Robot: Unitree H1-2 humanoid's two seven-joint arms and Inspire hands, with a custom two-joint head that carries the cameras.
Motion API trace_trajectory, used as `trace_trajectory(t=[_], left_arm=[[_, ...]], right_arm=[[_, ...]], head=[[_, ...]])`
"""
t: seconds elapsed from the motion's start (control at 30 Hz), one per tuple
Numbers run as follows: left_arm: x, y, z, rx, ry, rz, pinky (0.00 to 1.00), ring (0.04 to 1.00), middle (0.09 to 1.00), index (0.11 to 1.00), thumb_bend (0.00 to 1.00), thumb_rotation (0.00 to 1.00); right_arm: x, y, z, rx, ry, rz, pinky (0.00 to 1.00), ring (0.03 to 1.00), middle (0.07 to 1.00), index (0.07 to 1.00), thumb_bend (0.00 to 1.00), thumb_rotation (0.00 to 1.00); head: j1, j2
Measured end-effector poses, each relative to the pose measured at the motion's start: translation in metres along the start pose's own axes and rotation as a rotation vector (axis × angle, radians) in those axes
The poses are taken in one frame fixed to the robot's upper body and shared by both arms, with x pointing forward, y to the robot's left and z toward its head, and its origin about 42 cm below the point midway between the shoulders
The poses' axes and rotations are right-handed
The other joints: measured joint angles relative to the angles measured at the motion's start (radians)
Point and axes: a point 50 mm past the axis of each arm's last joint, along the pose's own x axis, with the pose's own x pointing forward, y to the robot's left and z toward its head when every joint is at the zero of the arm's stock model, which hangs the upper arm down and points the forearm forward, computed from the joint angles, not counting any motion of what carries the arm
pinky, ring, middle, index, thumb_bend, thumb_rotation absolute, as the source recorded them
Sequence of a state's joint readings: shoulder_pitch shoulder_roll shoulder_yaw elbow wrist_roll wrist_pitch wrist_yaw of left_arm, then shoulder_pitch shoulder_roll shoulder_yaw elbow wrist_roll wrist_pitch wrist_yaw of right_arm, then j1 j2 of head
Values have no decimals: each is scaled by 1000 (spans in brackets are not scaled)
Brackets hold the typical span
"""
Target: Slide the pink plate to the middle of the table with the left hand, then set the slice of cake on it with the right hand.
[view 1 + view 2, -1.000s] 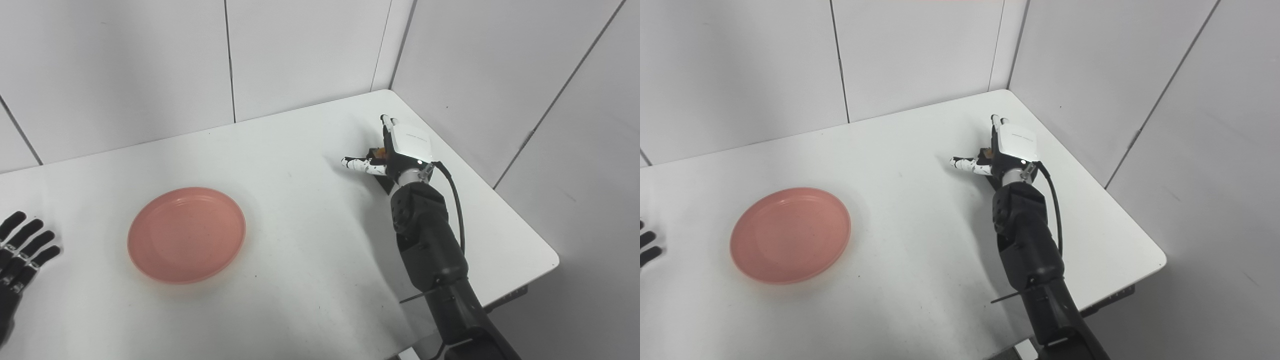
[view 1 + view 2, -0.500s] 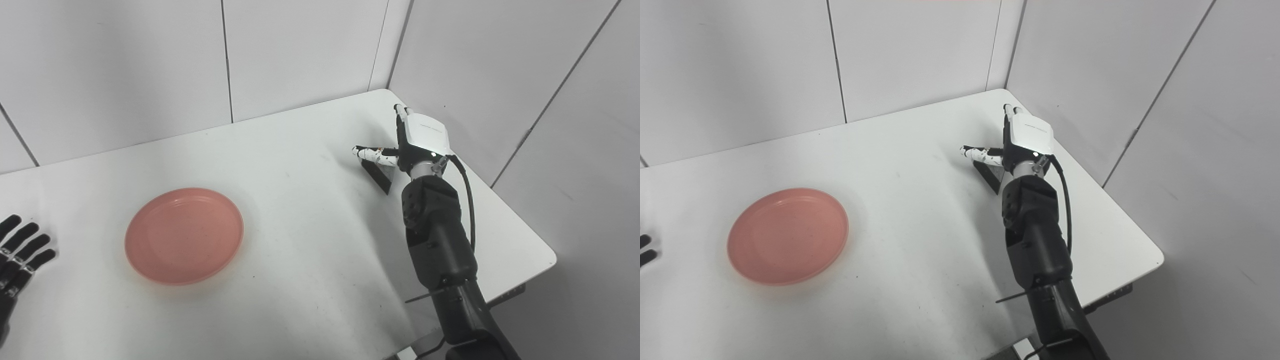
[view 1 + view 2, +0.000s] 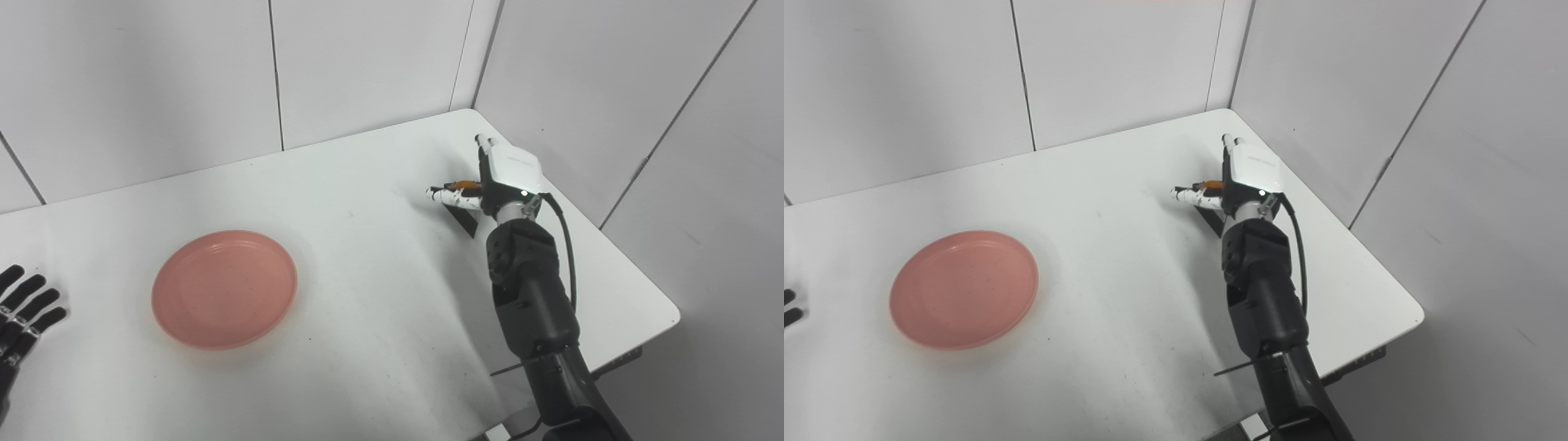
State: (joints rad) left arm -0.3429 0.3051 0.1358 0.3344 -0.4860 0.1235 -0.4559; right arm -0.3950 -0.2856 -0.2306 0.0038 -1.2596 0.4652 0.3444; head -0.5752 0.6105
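I am seeing the white counter (image 3: 367, 184) carrying the pink plate (image 3: 224, 288), which is sitting left of centre with nothing on it. My right robot hand (image 3: 499, 177) is reaching over the cake slice (image 3: 462, 211) near the far right corner (grip unclear). My left robot hand (image 3: 21, 309) is lying open, fingers spread.

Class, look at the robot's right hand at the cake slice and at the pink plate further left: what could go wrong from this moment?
1. The right hand hides most of the cake slice, so its hold cannot be confirmed; the slice might slip when lifted.
2. The slice lies near the table's far right corner, so a nudge could push it toward the edge.
3. The pink plate sits well to the left, making a long carry, while the left hand rests open beside it.
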Motion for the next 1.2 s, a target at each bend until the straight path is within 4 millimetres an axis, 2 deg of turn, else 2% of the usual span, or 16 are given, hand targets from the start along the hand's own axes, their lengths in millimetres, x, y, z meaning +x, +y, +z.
trace_trajectory(t=[0.17,0.33,0.6,0.73,0.83,0.93,1.0,1.03,1.07,1.13,1.17,1.2], left_arm=[[-1,0,0,1,-1,1,781,823,846,828,460,830],[-1,0,0,-3,-2,1,784,826,848,832,458,828],[-3,2,1,-14,-5,-1,785,826,849,835,457,840],[-4,3,1,-11,-2,0,781,823,845,832,461,832],[-4,3,2,-10,0,0,783,823,844,830,457,839],[-4,4,2,-10,3,0,788,828,848,835,454,849],[-5,4,3,-9,6,0,789,828,848,835,452,847],[-5,4,3,-9,7,0,789,827,846,833,449,846],[-6,3,3,-9,7,0,785,824,844,830,449,846],[-7,3,3,-9,10,0,783,822,843,829,448,846],[-8,3,3,-8,12,1,782,821,841,827,447,848],[-9,3,3,-8,12,2,782,819,840,826,446,846]], right_arm=[[10,15,2,5,9,67,535,791,946,939,915,701],[16,16,8,15,5,78,548,793,955,949,911,702],[22,19,5,-24,31,83,557,801,965,945,916,706],[23,18,3,-28,38,81,558,803,955,925,897,669],[23,18,3,-26,40,91,556,782,917,904,879,595],[24,17,3,-21,42,114,501,706,863,880,855,471],[27,12,4,-7,44,127,419,556,682,843,827,344],[29,10,4,-3,40,130,412,528,631,808,803,276],[31,7,4,0,36,131,377,457,549,711,756,175],[34,4,4,18,23,150,356,418,507,657,731,122],[35,3,4,27,16,158,334,391,462,584,607,50],[35,3,5,40,7,165,327,383,450,558,566,25]], head=[[0,3],[0,5],[0,12],[-2,12],[-2,12],[2,14],[3,14],[5,15],[5,15],[6,15],[6,15],[8,15]])
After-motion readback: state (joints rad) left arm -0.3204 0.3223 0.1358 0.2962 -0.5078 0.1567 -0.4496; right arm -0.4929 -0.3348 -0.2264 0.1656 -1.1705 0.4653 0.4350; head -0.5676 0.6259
